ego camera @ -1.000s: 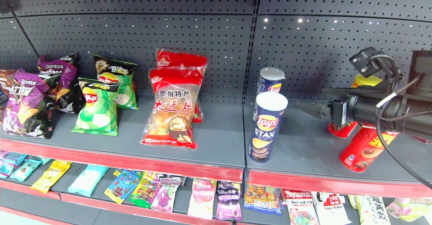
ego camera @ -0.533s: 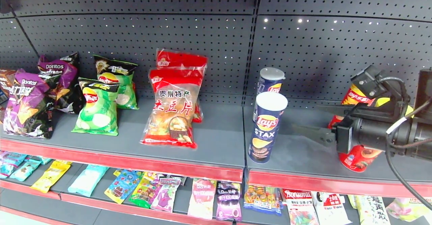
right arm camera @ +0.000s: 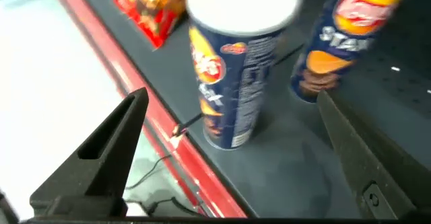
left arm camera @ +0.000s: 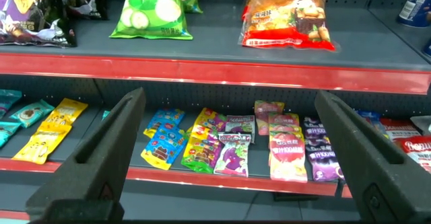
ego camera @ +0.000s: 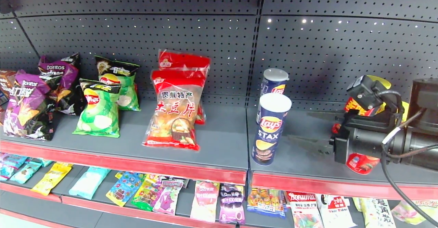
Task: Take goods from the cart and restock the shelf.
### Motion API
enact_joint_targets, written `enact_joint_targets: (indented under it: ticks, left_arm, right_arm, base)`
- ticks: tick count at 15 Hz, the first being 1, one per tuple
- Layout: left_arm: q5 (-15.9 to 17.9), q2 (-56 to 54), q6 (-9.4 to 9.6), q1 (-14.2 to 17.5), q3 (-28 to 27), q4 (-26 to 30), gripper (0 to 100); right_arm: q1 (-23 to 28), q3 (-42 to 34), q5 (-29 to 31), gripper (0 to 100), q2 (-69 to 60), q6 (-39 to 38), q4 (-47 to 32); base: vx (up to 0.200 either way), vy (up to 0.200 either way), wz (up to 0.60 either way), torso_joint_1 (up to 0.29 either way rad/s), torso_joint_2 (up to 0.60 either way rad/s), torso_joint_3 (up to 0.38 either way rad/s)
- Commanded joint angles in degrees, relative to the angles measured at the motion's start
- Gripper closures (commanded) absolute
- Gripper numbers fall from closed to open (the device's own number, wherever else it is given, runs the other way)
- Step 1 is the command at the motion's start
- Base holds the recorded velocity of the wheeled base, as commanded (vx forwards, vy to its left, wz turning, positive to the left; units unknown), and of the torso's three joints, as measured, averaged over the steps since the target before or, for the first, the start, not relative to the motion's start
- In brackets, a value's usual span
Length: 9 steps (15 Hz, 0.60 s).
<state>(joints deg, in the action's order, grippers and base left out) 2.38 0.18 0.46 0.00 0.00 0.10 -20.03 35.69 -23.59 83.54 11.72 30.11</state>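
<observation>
Red can (ego camera: 360, 163) sits on the shelf (ego camera: 222, 135), half hidden behind the right gripper (ego camera: 309, 129); its fingers are spread and empty beside the blue can (ego camera: 271, 128); left gripper (left arm camera: 229, 96) gapes wide too.

Head cam faces shelf (ego camera: 222, 135), mid-range. L wrist lower, back. R wrist close; all share shelf.

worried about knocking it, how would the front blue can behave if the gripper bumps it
The front blue can is tall on a narrow base, so it would probably tip. Round sides suggest it then rolls, maybe off the shelf edge nearby.
</observation>
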Motion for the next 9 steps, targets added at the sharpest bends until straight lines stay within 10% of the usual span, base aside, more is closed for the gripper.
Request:
enact_joint_targets:
  ticks: [1, 9]
  left_arm:
    - [0.08, -0.01, -0.02, 0.00, 0.00, -0.01, 0]
    - [0.00, -0.01, -0.02, 0.00, 0.00, -0.01, 0]
  right_arm:
    - [-0.01, -0.10, -3.66, 0, 1.71, 0.68, 0.04]
    - [-0.10, 0.69, -4.10, 0, 7.78, 5.51, 0.12]
  base:
    - [0.000, 0.000, 0.00, 0.000, 0.00, 0.000]
    - [0.000, 0.000, 0.00, 0.000, 0.00, 0.000]
